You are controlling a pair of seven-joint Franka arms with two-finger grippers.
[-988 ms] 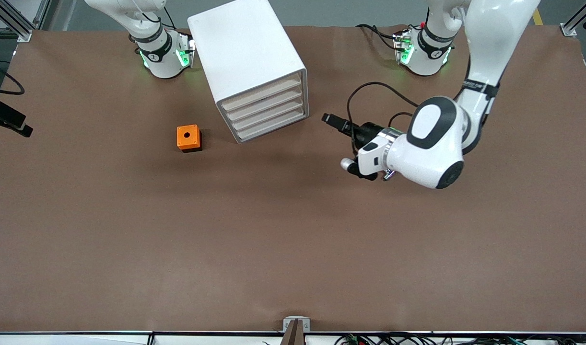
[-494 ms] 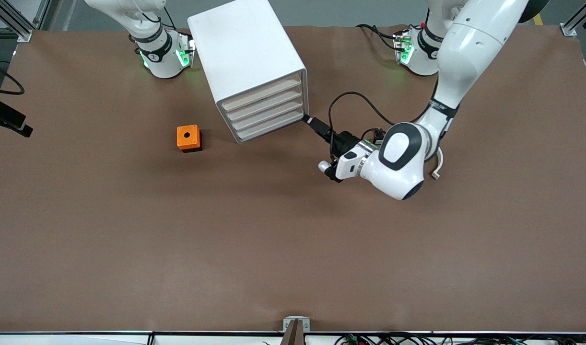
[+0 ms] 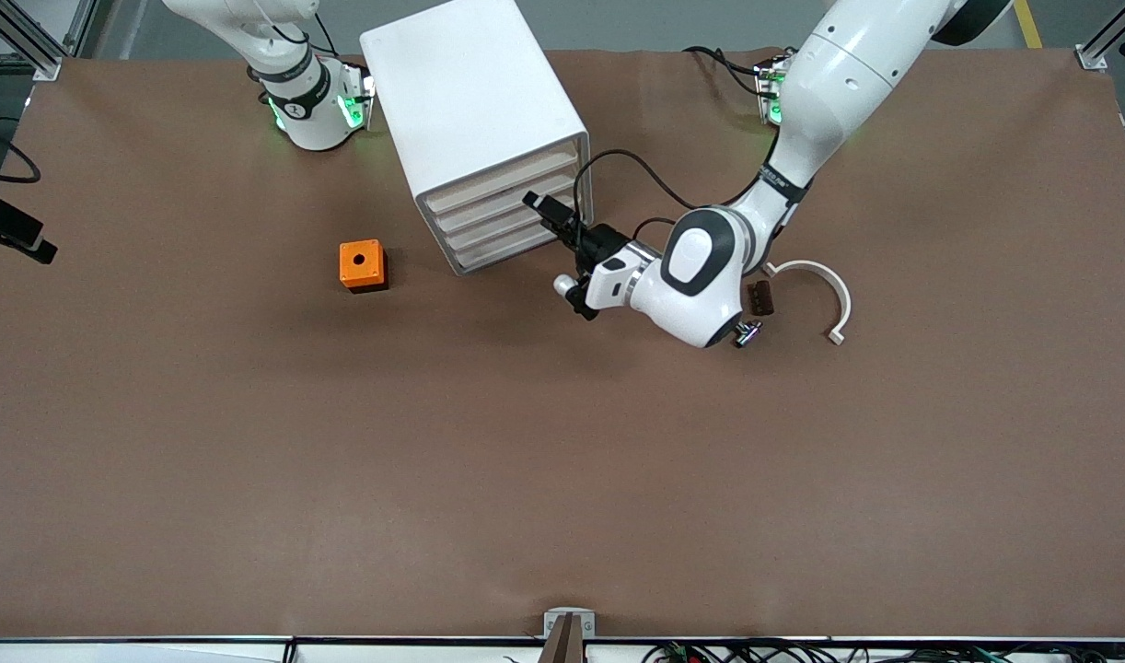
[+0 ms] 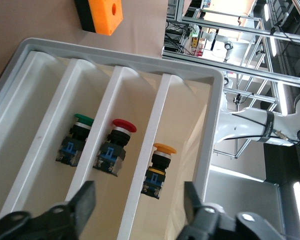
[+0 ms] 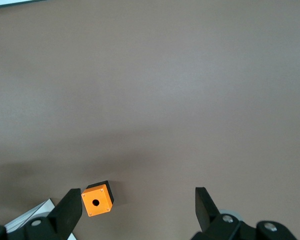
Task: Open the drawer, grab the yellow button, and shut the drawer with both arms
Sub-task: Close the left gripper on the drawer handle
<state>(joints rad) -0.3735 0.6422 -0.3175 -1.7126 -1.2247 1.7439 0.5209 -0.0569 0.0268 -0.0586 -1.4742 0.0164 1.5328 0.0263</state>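
The left arm has swung in to the cabinet [image 3: 475,120]. The left gripper [image 3: 546,208], fingers apart, faces four drawers holding three buttons, with the orange-capped button [image 4: 160,167] in an end drawer. The right gripper [image 5: 137,205], fingers spread, waits above one orange box [image 3: 362,265].

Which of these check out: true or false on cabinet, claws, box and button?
1. The left claw is at the front of the drawer cabinet. True.
2. One drawer is pulled out. False: all four fronts sit flush.
3. The orange box sits on the table beside the cabinet. True.
4. The right claw grips the orange box. False: it is open above the table, holding nothing.
5. The orange-capped button lies on the table. False: it sits inside the cabinet.
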